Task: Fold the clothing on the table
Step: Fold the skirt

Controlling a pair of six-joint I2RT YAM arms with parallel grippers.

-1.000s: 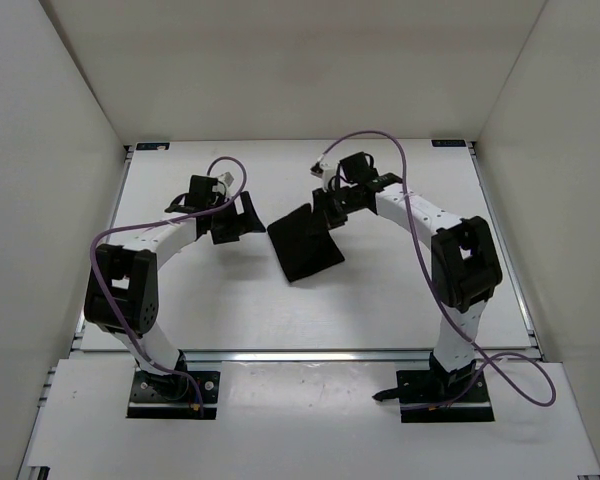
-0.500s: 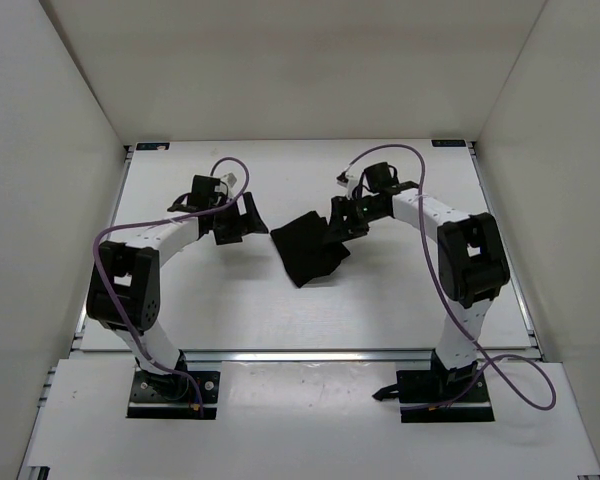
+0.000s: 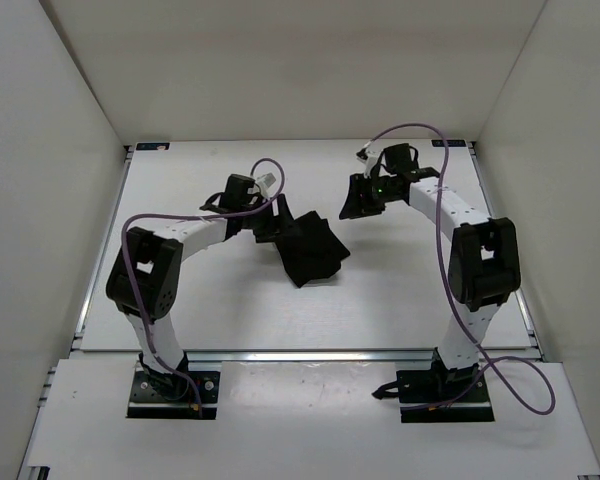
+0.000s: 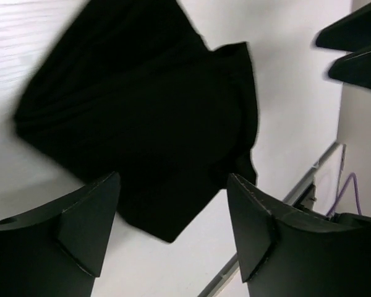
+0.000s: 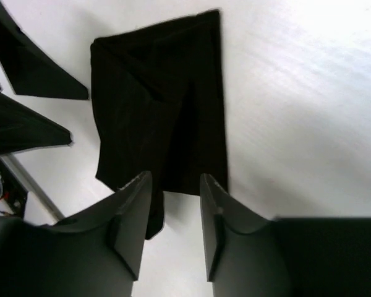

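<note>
Hovering over a mostly folded garment with 2 empty grippers

The clothing sits mid-table, slightly toward the far edge, as a compact, lopsided packet, so I'd guess at least 1 fold is in. The left gripper is at its left side, jaws wide, nothing pinched. The right gripper hangs nearer the far edge, jaws narrow, holding nothing. The edges look uneven, so probably 1 more fold or a tidy-up is left.
</note>
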